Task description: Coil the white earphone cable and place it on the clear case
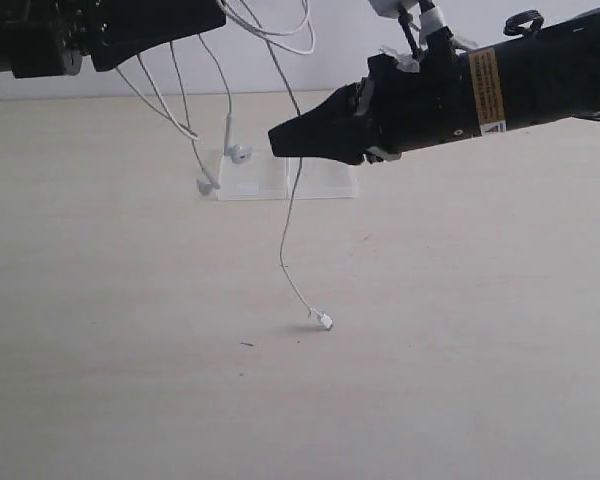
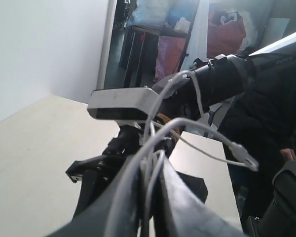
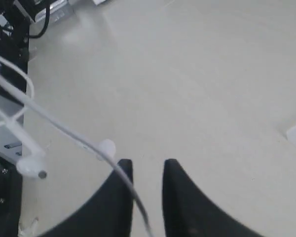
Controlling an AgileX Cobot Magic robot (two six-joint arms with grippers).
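The white earphone cable (image 1: 290, 215) hangs in loops from my left gripper (image 1: 218, 16), high at the upper left. In the left wrist view that gripper (image 2: 153, 165) is shut on several strands of the cable (image 2: 200, 127). Two earbuds (image 1: 208, 184) (image 1: 240, 153) dangle just above the clear case (image 1: 320, 183), which lies flat on the table. One long strand drops down, and its plug (image 1: 323, 321) touches the table. My right gripper (image 1: 276, 140) hovers beside that strand, above the case. Its jaws (image 3: 147, 165) stand apart, and the cable (image 3: 64, 129) crosses one finger and passes into the gap.
The pale wooden table (image 1: 460, 350) spreads out in front of the case, with a small dark speck (image 1: 247, 345) on it. A white wall stands behind. The right arm's black body (image 1: 500, 90) reaches in from the right.
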